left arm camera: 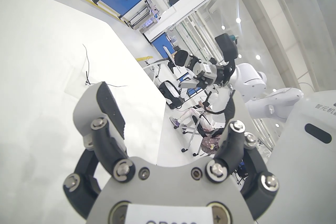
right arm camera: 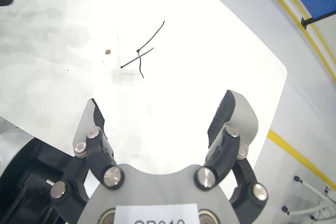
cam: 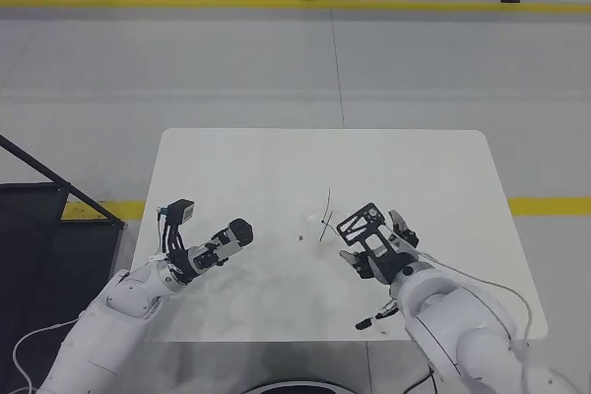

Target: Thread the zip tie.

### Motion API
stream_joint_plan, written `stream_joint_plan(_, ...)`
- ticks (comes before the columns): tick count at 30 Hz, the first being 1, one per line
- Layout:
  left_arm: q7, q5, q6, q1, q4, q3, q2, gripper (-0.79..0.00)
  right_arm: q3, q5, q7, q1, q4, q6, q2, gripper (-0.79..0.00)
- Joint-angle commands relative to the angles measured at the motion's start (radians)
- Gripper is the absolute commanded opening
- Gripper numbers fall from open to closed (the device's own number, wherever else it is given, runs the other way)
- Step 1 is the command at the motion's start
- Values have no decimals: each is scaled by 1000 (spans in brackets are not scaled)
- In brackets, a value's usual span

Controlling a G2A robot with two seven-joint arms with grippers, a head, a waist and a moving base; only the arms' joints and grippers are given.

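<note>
Jaws wide and empty on left gripper (left arm camera: 170, 114) and right gripper (right arm camera: 161, 109); crossed black zip ties (right arm camera: 140, 56) ahead of right jaws look light, thin, springy, so best pinched near a head.

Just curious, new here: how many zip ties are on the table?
2, crossing on the table: a straight zip tie and a bent zip tie; thinness may hide more.

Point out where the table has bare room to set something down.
Free: the far strip of the table beyond the zip ties, and the near middle between the left tool and right tool. Crowded: the centre, where the zip ties cross beside a small speck.
</note>
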Motion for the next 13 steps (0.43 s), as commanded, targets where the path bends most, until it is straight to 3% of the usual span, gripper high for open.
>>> stream_joint_plan(1, 0, 0, 0, 0, 0, 0, 0, 0, 75, 38, -105, -62, -1, -62, 11, 0)
stream_joint_plan(6, 0, 0, 0, 0, 0, 0, 0, 0, 240, 124, -309, -181, 18, -225, 33, 0)
stream_joint_plan(10, 0, 0, 0, 0, 0, 0, 0, 0, 335, 179, -343, -236, 34, -308, 43, 0)
stream_joint_plan(13, 0, 0, 0, 0, 0, 0, 0, -1, 342, 184, -344, -239, 34, -315, 43, -1)
